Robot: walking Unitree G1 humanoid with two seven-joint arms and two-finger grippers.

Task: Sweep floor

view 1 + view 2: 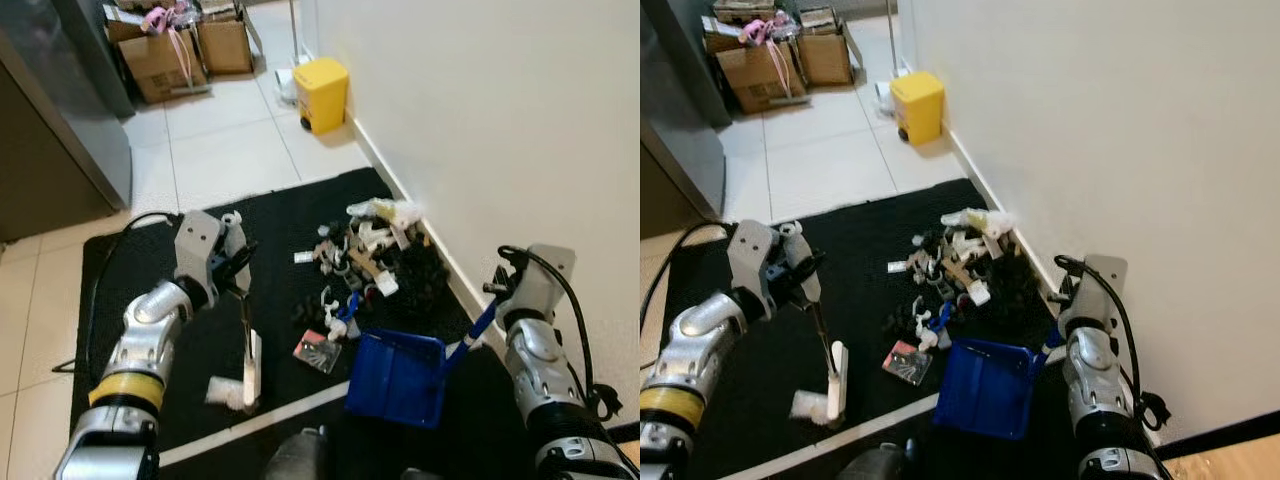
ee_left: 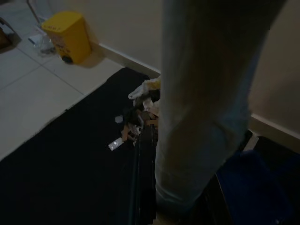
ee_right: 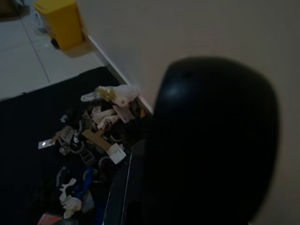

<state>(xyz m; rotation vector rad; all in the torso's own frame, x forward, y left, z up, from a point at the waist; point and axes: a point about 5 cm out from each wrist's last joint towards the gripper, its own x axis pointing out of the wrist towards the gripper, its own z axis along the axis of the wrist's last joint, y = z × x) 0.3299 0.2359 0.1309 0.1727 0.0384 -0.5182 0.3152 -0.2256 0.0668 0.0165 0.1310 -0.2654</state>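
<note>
Between the two grippers, a heap of mixed white, tan and black litter lies on the black floor mat. Left gripper is clamped on a thin white brush, its head below the gripper. Right gripper clasps the blue plastic dustpan by its handle, just beside the litter. Wrist views show the yellow plastic bin dimly beyond.

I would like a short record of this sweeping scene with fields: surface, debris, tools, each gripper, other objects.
surface: black mat on a tiled floor, beside a white wall
debris: pile of small scraps on the mat near the wall
tools: blue dustpan below the pile; brush with its head on the mat
left gripper: left gripper shut on the brush handle
right gripper: right gripper at the dustpan handle; grip not clear
other objects: yellow bin by the wall; cardboard boxes farther back
</note>
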